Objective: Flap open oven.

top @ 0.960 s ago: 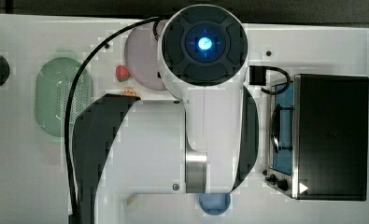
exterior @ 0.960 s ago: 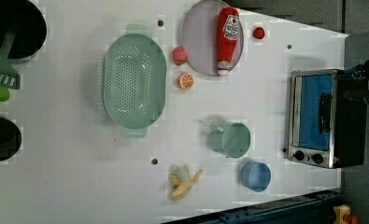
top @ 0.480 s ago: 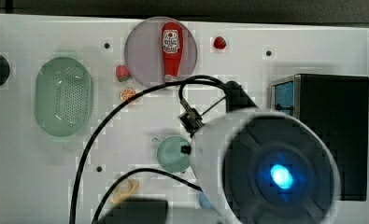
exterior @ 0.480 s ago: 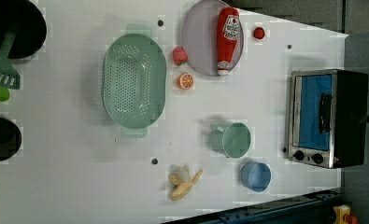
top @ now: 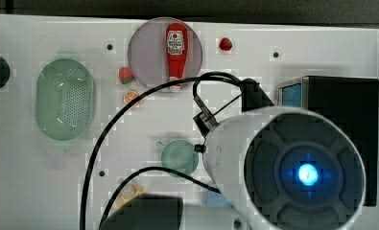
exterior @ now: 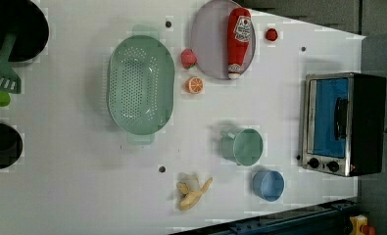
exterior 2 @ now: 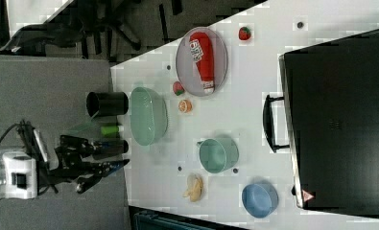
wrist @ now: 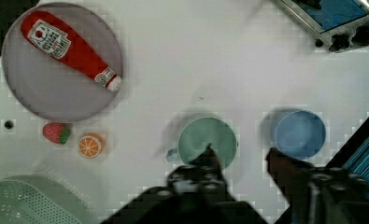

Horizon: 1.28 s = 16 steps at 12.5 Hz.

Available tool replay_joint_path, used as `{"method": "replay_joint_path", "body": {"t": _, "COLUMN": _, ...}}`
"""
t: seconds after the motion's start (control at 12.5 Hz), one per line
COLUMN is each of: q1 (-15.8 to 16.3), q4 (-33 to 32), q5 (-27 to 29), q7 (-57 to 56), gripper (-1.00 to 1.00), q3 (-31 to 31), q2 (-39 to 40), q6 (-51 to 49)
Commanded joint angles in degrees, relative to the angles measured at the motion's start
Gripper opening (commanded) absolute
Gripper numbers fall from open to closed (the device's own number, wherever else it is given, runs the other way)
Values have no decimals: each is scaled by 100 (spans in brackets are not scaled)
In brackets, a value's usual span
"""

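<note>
Locate the black box-shaped toaster oven with silver front frame and blue-tinted glass door at the left view's right edge of the white surface. Its door is shut, the dark bar handle lies across the glass, and the black knobs sit at the lower end of the front as the left view shows it. In the right view the oven presents its black top, with the handle projecting toward the right view's left. In the wrist view a corner of the oven with its knobs appears at the picture's edge.

Near the oven, note the blue round bowl and the green mug, side by side but apart. A peeled banana lies beyond the bowl, toward the left view's left. Further out you find the grey round plate carrying a red ketchup bottle, with a strawberry and an orange half just beside the plate. A small red fruit lies apart, on the plate's other side. The large green perforated colander stands further toward the left view's left.

The tool hangs above the surface over the mug and bowl, well apart from the oven. Its fingers stand apart with nothing between them; it grips nothing. In the top view the arm's white body covers part of the oven.
</note>
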Motion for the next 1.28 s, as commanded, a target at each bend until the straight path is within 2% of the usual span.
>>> {"method": "replay_joint_path", "body": {"t": 0.08, "q1": -107, "q4": -278, "q5": -18, "q7": 203, "gripper": -65, "q3": -191, "q2": 98, "q6": 52}}
{"method": "replay_joint_path", "body": {"t": 0.24, "q1": -117, "q4": -502, "q5": -44, "q7": -13, "gripper": -65, "q3": -397, "q2": 153, "q6": 84}}
{"method": "replay_joint_path", "body": {"t": 0.48, "q1": -143, "q4": -848, "q5": -153, "q7": -998, "gripper": -65, "q3": -735, "q2": 256, "q6": 350}}
{"method": "replay_joint_path", "body": {"t": 0.88, "q1": -172, "q4": -1553, "q5": -1019, "q7": -3033, "gripper": -65, "q3": -1259, "q2": 417, "q6": 1703}}
{"method": "replay_joint_path", "body": {"t": 1.28, "q1": -180, "q4": -2039, "q5": -1155, "q7": -5195, "gripper": -65, "q3": -1807, "q2": 738, "q6": 2901}}
